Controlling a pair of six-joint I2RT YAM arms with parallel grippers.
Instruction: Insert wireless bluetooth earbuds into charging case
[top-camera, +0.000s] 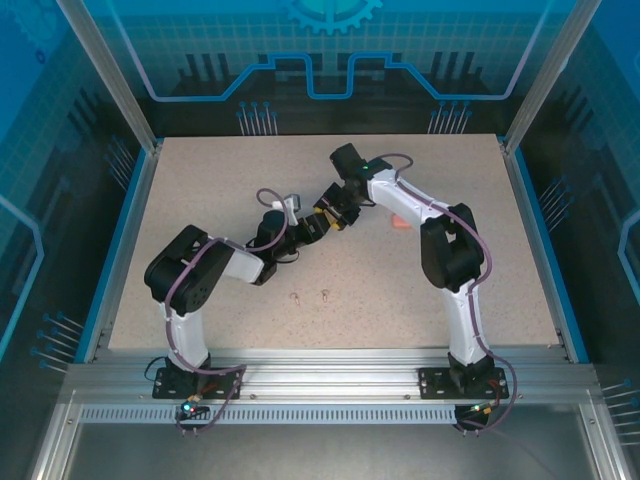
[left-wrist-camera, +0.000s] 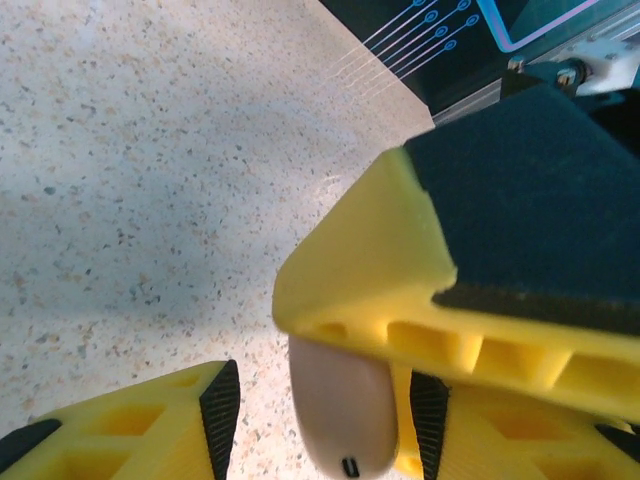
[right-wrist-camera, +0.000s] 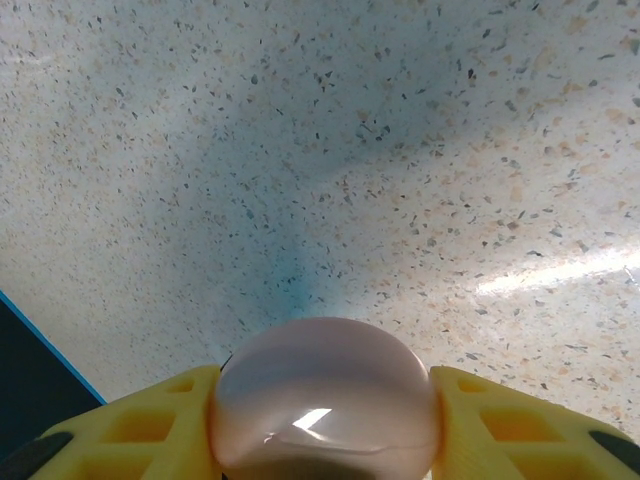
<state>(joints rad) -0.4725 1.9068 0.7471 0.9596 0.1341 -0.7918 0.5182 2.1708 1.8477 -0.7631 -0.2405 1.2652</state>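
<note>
A pale pink charging case (right-wrist-camera: 325, 370) sits pinched between the yellow fingers of my right gripper (right-wrist-camera: 322, 390), held a little above the table. In the left wrist view the same case (left-wrist-camera: 340, 420) hangs between the pads of my left gripper (left-wrist-camera: 325, 408). It lies close against the right pad, with a clear gap to the left pad (left-wrist-camera: 222, 405). A right-gripper finger (left-wrist-camera: 400, 290) crosses just above it. From above, both grippers (top-camera: 322, 218) meet at the table's middle. Two tiny pale stemmed earbuds (top-camera: 295, 297) (top-camera: 326, 294) lie on the table nearer the bases.
A salmon-pink object (top-camera: 398, 222) lies on the speckled table (top-camera: 200, 200) just beside the right arm's forearm. Blue rails and clear walls bound the table on all sides but the one by the bases.
</note>
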